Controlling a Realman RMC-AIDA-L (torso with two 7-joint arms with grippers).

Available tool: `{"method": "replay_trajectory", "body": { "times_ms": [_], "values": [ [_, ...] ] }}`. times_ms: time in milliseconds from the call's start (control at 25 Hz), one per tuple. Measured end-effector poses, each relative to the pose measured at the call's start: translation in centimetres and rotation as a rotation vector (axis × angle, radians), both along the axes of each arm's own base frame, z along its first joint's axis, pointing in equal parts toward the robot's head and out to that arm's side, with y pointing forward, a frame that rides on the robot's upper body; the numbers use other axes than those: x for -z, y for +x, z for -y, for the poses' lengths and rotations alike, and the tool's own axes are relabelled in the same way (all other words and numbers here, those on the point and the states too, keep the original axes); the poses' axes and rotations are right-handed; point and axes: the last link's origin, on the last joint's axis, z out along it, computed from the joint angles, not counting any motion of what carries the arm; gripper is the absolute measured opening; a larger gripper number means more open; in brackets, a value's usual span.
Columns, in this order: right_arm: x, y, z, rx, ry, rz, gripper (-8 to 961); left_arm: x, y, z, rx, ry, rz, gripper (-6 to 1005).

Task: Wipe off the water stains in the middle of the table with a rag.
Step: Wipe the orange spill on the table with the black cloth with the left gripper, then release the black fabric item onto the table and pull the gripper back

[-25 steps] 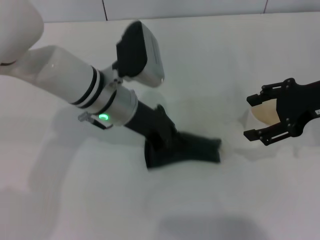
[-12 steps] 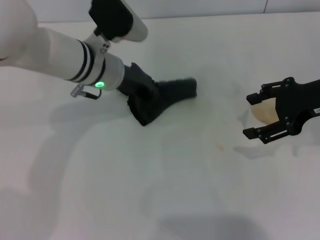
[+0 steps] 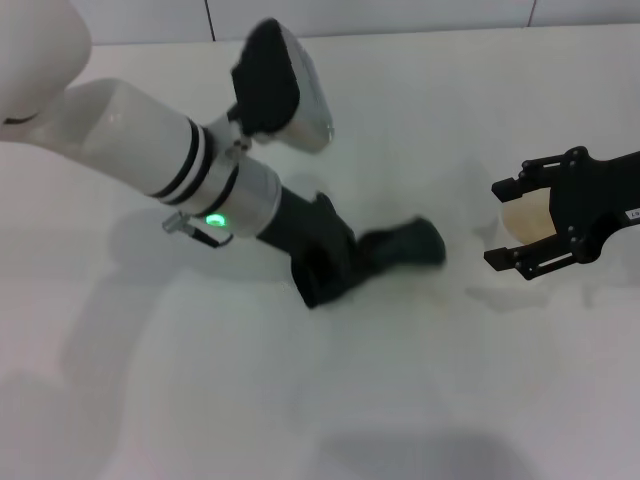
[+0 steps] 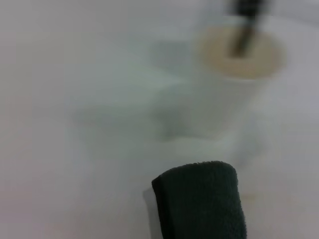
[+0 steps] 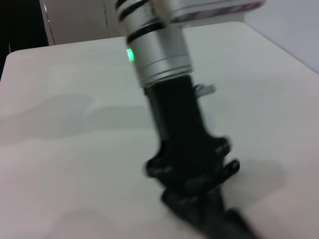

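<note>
My left gripper [image 3: 335, 268] is shut on the dark green-black rag [image 3: 408, 246] and presses it onto the white table [image 3: 450, 400] near the middle. The rag's free end points toward the white paper cup [image 3: 524, 218]. My right gripper [image 3: 540, 218] is open by that cup at the right. The rag's end [image 4: 199, 199] fills the near part of the left wrist view, with the cup [image 4: 234, 74] beyond it. The right wrist view shows the left gripper [image 5: 194, 174] on the rag [image 5: 219, 221]. A faint orange-brown water stain shows beside the rag's end.
A faint grey shadow [image 3: 495, 295] lies on the table below the cup. A tiled wall edge [image 3: 400, 15] runs along the back of the table.
My left gripper swept the rag back and left, then returned forward and right toward the cup. A small orange spot seen half a second ago still shows faintly. The right gripper barely moved.
</note>
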Motion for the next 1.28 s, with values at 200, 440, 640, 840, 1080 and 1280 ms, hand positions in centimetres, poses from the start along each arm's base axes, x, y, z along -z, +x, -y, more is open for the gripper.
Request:
{"method": "replay_trajectory", "body": {
  "times_ms": [200,440,640,840,1080,1280],
  "values": [
    [0.0,0.2,0.1,0.010,0.001,-0.001,839,-0.1,-0.1,1.5,0.067,-0.103,0.014,109],
    [-0.2,0.3,0.2,0.025,-0.001,-0.003,839,-2.0,-0.5,0.2,0.025,0.017,0.028,110],
    [-0.2,0.3,0.2,0.028,0.004,-0.003,839,-4.4,-1.7,-0.8,-0.031,0.133,0.009,111],
    [-0.2,0.3,0.2,0.028,0.004,-0.004,839,-5.4,-2.9,-1.1,-0.102,0.176,-0.013,112],
    [-0.1,0.2,0.2,0.030,0.003,-0.006,839,-6.0,-3.7,-0.8,-0.147,0.175,-0.009,114],
    [-0.1,0.3,0.1,0.034,0.004,-0.007,839,-7.0,-4.4,-0.1,-0.157,0.190,0.003,115]
  ]
}}
